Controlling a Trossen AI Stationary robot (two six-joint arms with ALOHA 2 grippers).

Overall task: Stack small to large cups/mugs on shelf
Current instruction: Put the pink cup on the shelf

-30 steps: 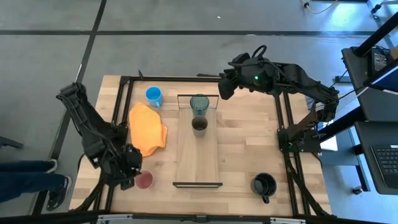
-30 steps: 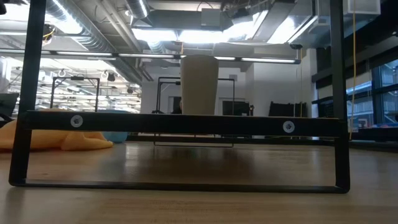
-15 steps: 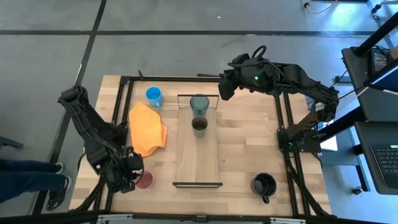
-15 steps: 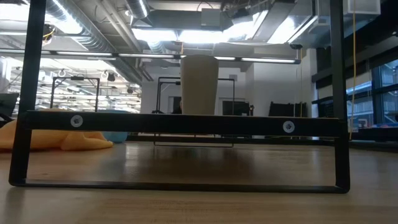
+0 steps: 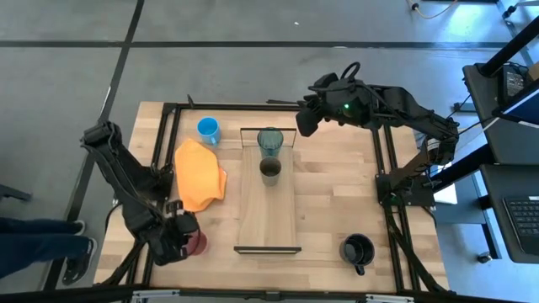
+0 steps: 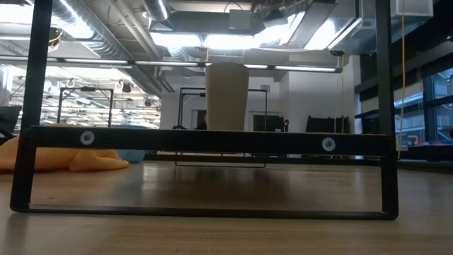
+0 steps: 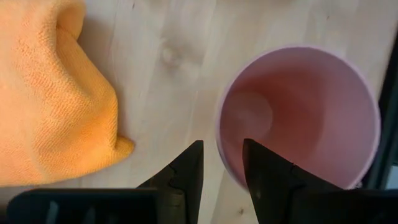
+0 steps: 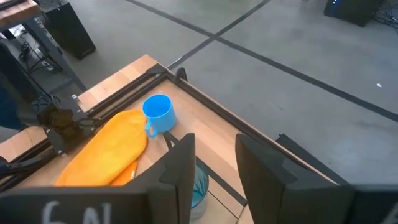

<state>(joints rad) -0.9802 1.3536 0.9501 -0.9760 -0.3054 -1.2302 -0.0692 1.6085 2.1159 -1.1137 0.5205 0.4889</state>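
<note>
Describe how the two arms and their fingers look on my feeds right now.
Both arms are dark, jointed and bulky. The right arm carries looped black cables and a small green light near its wrist. The left gripper has two flat black tapered fingers; the right gripper has the same kind.

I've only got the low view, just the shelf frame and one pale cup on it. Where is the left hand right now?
Observer: The left hand is at the pink cup, which stands on the table off the shelf, near the table's left corner on your camera's side.
Operator: Has it got the cup?
Observer: Not yet. In the left wrist view its open fingers straddle the cup's rim, one outside and one over the inside.
Operator: Anything behind the cup I see?
Observer: Yes, the teal tumbler stands at the shelf's far end, and the right hand hovers beside it.
</note>
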